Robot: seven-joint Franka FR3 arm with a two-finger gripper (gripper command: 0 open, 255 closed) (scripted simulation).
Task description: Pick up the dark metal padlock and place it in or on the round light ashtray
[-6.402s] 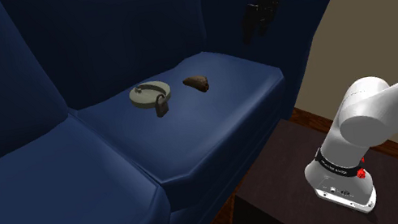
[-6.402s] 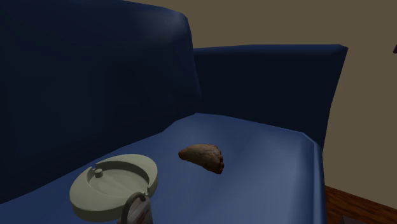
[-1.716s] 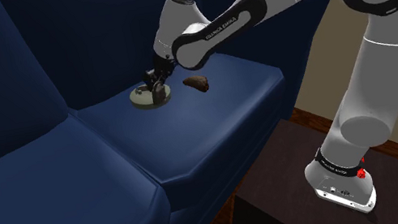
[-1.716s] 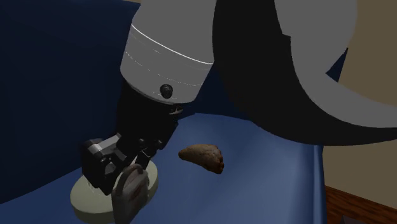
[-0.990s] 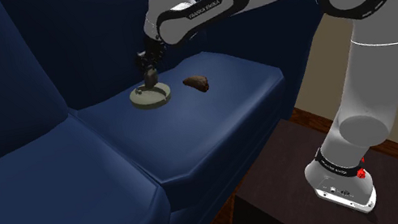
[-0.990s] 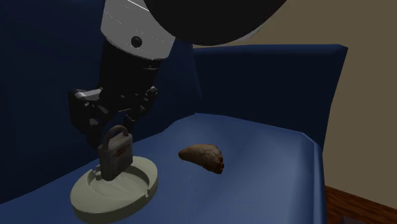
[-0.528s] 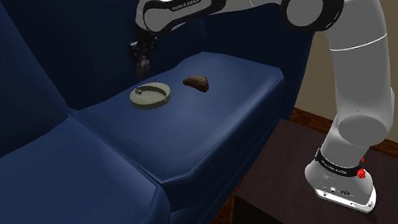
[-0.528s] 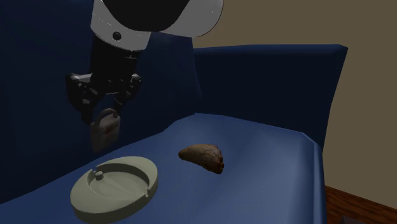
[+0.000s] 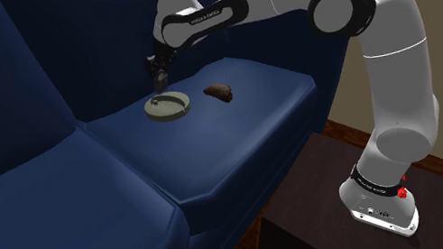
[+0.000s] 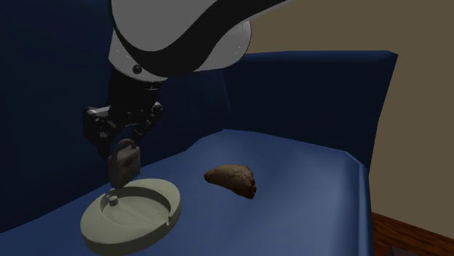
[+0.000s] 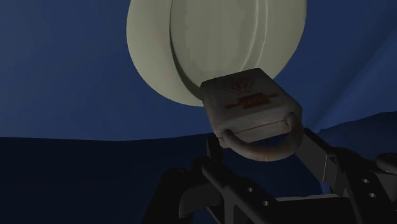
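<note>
Just above the ashtray (image 10: 142, 212), the end effector (image 10: 122, 142) is closed on the padlock (image 10: 124, 163); best lower gently over its middle, then release.

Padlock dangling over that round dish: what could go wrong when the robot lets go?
The padlock hangs by its loop from the gripper, over the edge of the ashtray rather than its middle. Dropped here, it might hit the rim and tumble onto the blue cushion. Held by the loop alone, it may also swing.
</note>
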